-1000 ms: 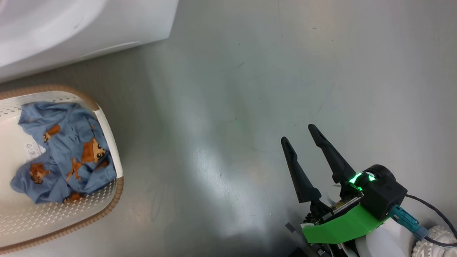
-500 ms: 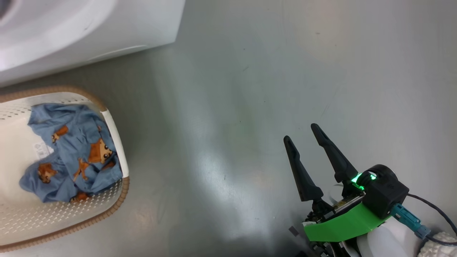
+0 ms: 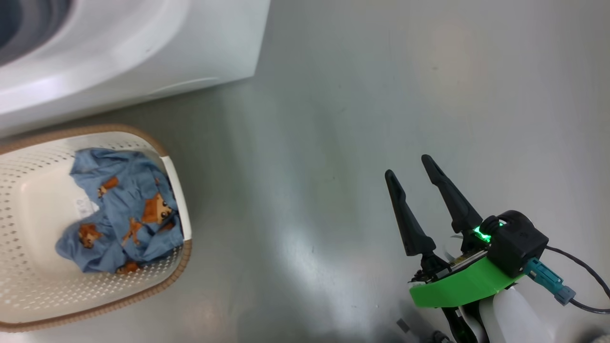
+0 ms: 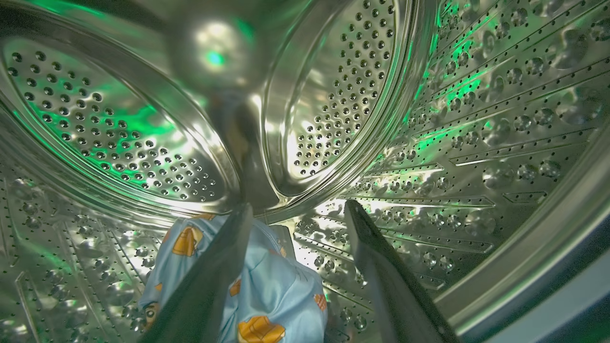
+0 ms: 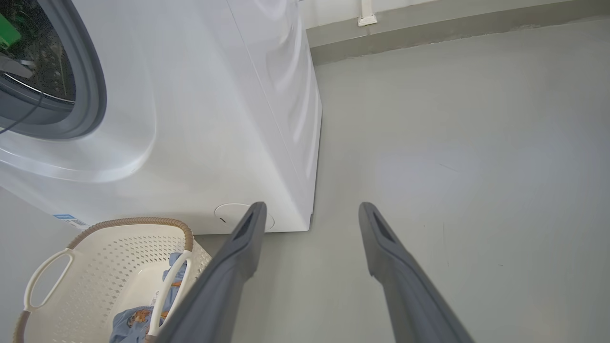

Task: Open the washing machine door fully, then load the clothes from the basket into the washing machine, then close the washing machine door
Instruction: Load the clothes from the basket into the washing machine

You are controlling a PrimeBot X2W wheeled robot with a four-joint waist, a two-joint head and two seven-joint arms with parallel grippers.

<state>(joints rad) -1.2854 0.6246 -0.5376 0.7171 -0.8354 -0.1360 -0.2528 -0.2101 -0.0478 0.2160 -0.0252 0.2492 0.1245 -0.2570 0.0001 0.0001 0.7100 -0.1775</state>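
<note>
The left gripper (image 4: 296,208) is standing wide open inside the drum (image 4: 476,119) of the washing machine (image 3: 157,52), the clothes (image 4: 276,295) lying loose beneath it. The right gripper (image 3: 407,166) is hovering wide open over the floor (image 3: 333,143), to the right of the basket (image 3: 28,295), which is holding another garment (image 3: 128,214).

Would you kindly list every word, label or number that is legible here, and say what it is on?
No text is legible.
Blue label low on the washing machine: too small to read.
White tag on the clothes in the basket: print too blurred to read.
</note>
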